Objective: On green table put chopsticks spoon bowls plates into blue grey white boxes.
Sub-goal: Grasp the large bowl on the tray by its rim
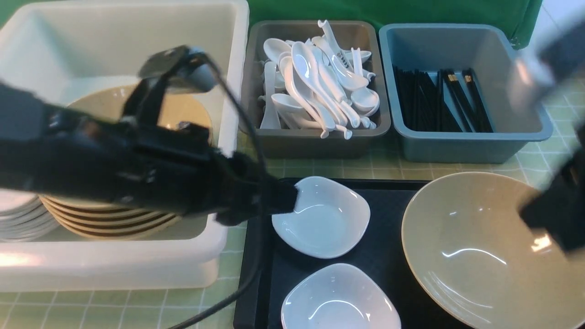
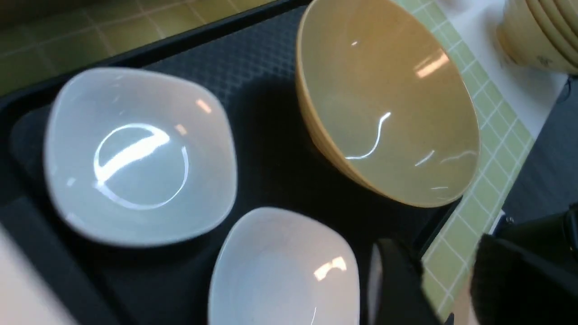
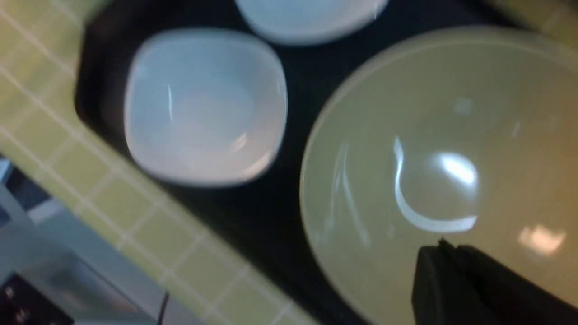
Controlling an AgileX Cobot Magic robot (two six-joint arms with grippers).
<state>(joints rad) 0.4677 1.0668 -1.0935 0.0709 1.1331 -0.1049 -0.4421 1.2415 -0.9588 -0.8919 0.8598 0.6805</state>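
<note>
- The left gripper [image 1: 284, 201] is hanging nearest, above the black tray [image 1: 388, 201]'s left edge; its fingers [image 2: 395, 280] are standing apart, holding nothing.
- The near plate [image 1: 340, 297], the far plate [image 1: 327, 214] and a bowl [image 1: 475, 246] are resting on the tray.
- The right gripper [image 1: 537, 214] is moving closed, high above the bowl's right side; it is not pinching the rim.
- On the green table [image 1: 343, 167], stacked bowls [image 1: 105, 224] are lying in the white box [image 1: 114, 269], spoons [image 1: 320, 87] in the grey box [image 1: 315, 146], chopsticks [image 1: 438, 100] in the blue-grey box [image 1: 470, 146].

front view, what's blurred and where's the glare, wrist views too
Front view: left arm and right arm blurred, spoons sharp, light streaks in the bowl. Left wrist view: fairly sharp, ring-shaped glare on a white plate. Right wrist view: soft throughout.
</note>
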